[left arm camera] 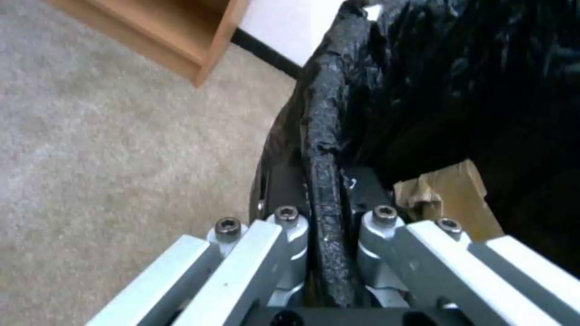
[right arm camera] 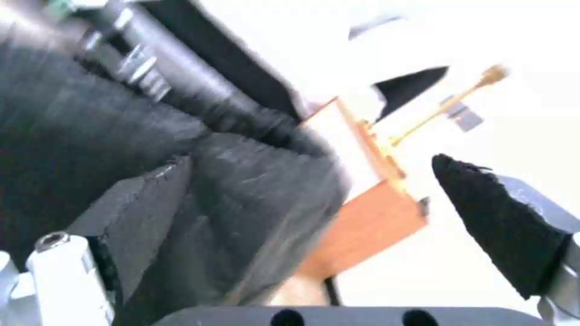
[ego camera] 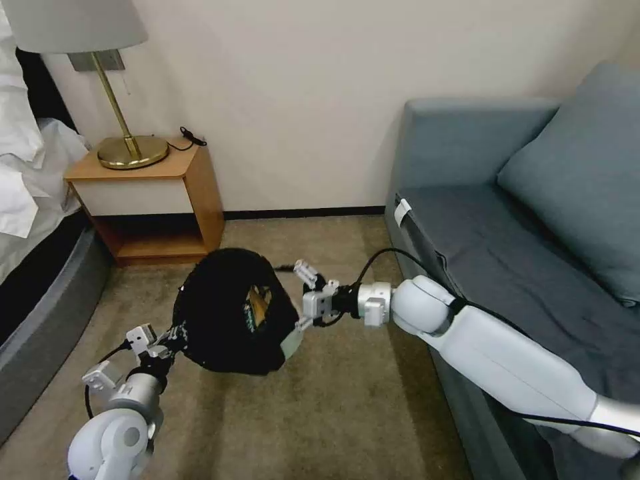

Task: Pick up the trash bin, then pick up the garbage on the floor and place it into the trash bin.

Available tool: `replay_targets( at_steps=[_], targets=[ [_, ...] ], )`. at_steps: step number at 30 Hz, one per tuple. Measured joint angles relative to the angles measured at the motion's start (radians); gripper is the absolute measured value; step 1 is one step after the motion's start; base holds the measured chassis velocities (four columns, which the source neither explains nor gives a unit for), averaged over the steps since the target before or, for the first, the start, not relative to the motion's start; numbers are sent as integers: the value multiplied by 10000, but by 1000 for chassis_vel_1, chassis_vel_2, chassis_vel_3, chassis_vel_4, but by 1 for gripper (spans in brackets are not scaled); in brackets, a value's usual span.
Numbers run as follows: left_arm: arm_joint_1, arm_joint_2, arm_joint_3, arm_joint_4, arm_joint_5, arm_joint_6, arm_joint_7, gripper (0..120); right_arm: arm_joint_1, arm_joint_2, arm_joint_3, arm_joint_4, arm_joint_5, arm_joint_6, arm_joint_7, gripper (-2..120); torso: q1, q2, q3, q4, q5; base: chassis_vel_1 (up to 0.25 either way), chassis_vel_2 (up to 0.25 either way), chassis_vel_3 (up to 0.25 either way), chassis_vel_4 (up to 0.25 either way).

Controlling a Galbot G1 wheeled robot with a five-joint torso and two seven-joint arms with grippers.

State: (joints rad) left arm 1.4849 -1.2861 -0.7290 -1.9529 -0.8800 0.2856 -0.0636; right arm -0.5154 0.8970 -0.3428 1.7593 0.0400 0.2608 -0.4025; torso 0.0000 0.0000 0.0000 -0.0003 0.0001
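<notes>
Brass lamp [ego camera: 130,148] on nightstand [ego camera: 150,200]; grey sofa [ego camera: 507,220].

Head cam looks forward and down from above at the carpet [ego camera: 347,400], mid-range; left wrist cam faces along its fingers, pressed close to the trash bin [left arm camera: 326,149] rim; right wrist cam sits close beside the bin; all three share the bin and the nightstand [ego camera: 150,200].

the right gripper [right arm camera: 314,213] stands spread wide, one black pad [right arm camera: 501,226] in free air, the other against the trash bin [right arm camera: 121,149]; a wooden nightstand [right arm camera: 369,217] lies beyond.
</notes>
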Motion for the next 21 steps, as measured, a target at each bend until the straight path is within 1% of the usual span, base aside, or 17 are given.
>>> replay_targets(
  at_steps=[3,5,6,7,9,12,14,15,16,18,19,20,21],
  targets=[
    [-21,16,29,36,74,82,-130,4,-377,-220,391,230,113,-2,104,100,0,1,1,3,-6,0,0,0,0],
    [-63,31,50,35,80,117,-185,4,-701,-398,700,400,106,9,99,100,0,2,-1,5,6,0,0,0,0],
    [-93,32,76,24,77,132,-209,4,-942,-481,904,468,67,20,81,100,0,2,-1,5,-6,0,0,0,0],
    [-93,32,76,24,77,132,-209,4,-942,-481,904,468,67,20,81,100,0,2,-1,5,-6,0,0,0,0],
    [-134,59,83,-12,52,165,-217,4,-1393,-575,1317,578,9,41,69,100,0,2,-1,0,2,0,0,0,0],
    [-158,89,62,-17,52,189,-283,4,-1822,-646,1807,704,30,33,116,100,0,2,-1,-1,-2,0,0,0,0],
    [-160,109,16,-16,49,225,-321,4,-2241,-720,2229,866,162,-76,232,100,0,2,0,2,3,0,0,0,0],
    [-160,113,-23,-10,49,257,-361,4,-2571,-873,2500,1067,469,-281,532,100,0,2,-1,3,0,0,0,0,0],
    [-160,113,-23,-10,49,257,-361,4,-2571,-873,2500,1067,469,-281,532,100,0,2,-1,3,0,0,0,0,0],
    [-157,100,-57,8,19,321,-429,4,-3002,-1090,2811,1398,1098,-726,1187,100,0,2,0,3,-2,0,0,0,0],
    [-156,95,-70,11,11,333,-443,4,-3080,-1118,2879,1462,1230,-823,1331,100,0,2,0,1,-3,0,0,0,0],
    [-149,86,-127,13,-40,390,-518,4,-3364,-1189,3160,1737,1798,-1214,1969,100,-1,2,-1,0,-1,0,0,0,0],
    [-149,86,-127,13,-40,390,-518,4,-3364,-1189,3160,1737,1798,-1214,1969,100,-1,2,-1,0,-1,0,0,0,0]
  ],
)
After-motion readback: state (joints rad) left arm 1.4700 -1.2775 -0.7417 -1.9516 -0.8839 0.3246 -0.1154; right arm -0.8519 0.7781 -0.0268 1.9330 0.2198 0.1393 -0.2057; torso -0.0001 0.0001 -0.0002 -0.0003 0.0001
